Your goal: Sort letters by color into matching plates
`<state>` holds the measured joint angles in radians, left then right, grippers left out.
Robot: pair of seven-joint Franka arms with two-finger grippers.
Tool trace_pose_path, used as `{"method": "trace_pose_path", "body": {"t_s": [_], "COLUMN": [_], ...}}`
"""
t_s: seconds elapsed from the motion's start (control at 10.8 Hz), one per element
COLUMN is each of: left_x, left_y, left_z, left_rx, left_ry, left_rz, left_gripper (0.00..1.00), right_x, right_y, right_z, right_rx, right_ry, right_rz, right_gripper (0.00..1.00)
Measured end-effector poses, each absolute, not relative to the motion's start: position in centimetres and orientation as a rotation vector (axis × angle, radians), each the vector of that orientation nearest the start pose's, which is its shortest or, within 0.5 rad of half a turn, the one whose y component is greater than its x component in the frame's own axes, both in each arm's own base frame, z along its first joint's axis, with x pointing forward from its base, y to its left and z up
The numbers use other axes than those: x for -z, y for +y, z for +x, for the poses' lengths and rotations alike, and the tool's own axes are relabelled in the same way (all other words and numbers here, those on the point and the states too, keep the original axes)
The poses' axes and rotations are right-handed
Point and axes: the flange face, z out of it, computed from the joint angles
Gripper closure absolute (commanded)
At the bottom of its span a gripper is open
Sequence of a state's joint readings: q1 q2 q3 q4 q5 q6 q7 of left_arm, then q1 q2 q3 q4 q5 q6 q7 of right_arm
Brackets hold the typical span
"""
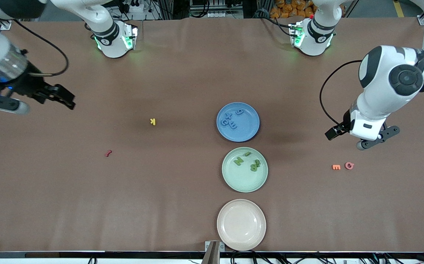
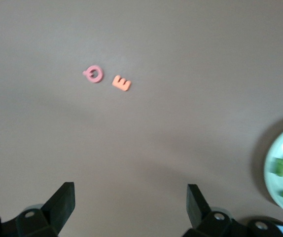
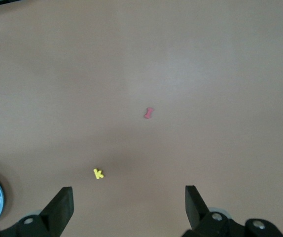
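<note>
From the front I see the blue plate (image 1: 238,121) holding blue letters (image 1: 231,119), the green plate (image 1: 245,169) just nearer the camera holding green letters (image 1: 247,162), then the bare beige plate (image 1: 241,224). My left wrist view alone shows the left gripper (image 2: 130,205) spread wide and empty, hanging over the table near the green plate, with a pink letter (image 2: 93,74) and orange letter (image 2: 122,83) lying close together. My right wrist view shows the right gripper (image 3: 129,207) likewise agape over the table toward the right arm's end from the blue plate, with a yellow K (image 3: 98,173) and red letter (image 3: 149,113).

Even overhead light, soft shadows; wrist views slightly blurred.
</note>
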<state>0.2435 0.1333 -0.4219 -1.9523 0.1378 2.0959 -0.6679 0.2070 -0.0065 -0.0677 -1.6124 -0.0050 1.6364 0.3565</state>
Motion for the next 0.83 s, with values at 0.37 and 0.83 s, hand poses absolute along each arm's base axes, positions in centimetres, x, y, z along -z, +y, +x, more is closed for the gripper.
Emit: {"method": "trace_pose_path", "body": {"t_s": [0.37,0.83], "left_x": [-47.1,-54.3], "left_y": [-9.6,-8.6], "left_z": [56.8,56.0], "left_rx": [0.083,0.058], "left_ry": [-0.499,-0.248], "left_rz": [-3.083,-3.096], "left_gripper": [0.00,0.00], "right_x": [-64.7,-65.3], "right_y": [1.8,-3.4], "right_z": [55.3,55.0], "right_rx": [0.088,0.084], "right_ry": [0.188,-0.024], "right_rz": [-3.133,-3.148], "right_gripper": [0.00,0.00]}}
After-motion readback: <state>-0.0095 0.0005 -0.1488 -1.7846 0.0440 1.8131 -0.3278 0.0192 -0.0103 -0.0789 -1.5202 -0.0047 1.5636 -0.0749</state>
